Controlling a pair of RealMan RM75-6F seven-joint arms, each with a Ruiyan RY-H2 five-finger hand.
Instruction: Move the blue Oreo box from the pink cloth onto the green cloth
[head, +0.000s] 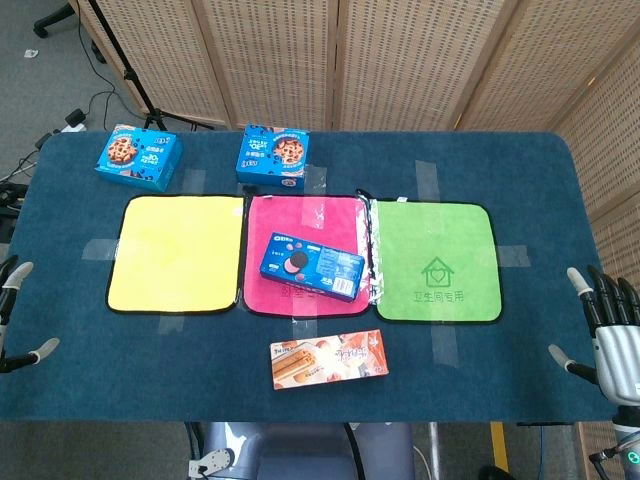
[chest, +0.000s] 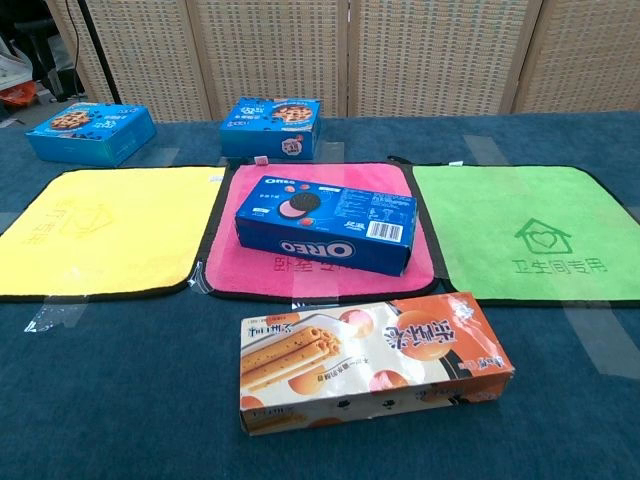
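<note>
The blue Oreo box lies flat on the pink cloth in the middle of the table, also seen in the chest view as the Oreo box on the pink cloth. The green cloth lies just to its right, bare, and shows in the chest view as the green cloth. My right hand hovers at the table's right edge, fingers spread, holding nothing. My left hand shows only partly at the left edge, fingers apart and empty. Neither hand appears in the chest view.
A yellow cloth lies left of the pink one. Two blue cookie boxes stand at the back. An orange wafer box lies near the front edge. Wicker screens stand behind the table.
</note>
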